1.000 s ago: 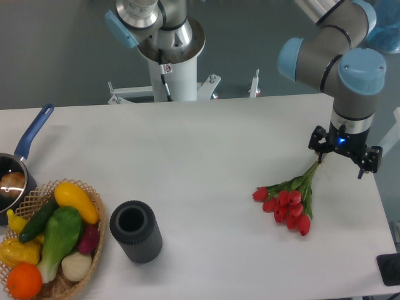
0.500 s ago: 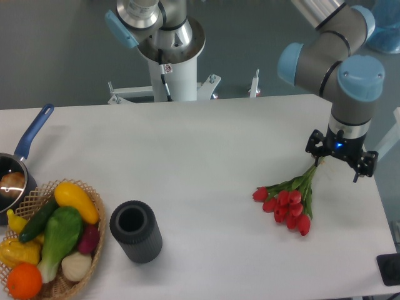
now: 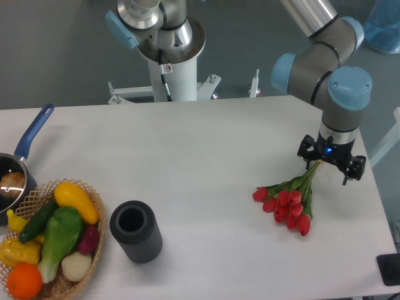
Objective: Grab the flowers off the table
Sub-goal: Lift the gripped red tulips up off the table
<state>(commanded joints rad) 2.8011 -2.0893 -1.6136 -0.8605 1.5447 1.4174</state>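
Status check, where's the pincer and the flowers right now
Pincer above the stem ends, open or shut unclear. Bunch of red tulips with green stems lying on the white tabletop. Nothing in the way.

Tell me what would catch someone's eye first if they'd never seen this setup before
The red flowers stand out most, lying on the white table toward its right side, with the gripper right over their stem ends. Next comes the wicker basket of bright vegetables at the front left corner, with a dark cylinder upright just to its right and a blue-handled pot behind it at the left edge.
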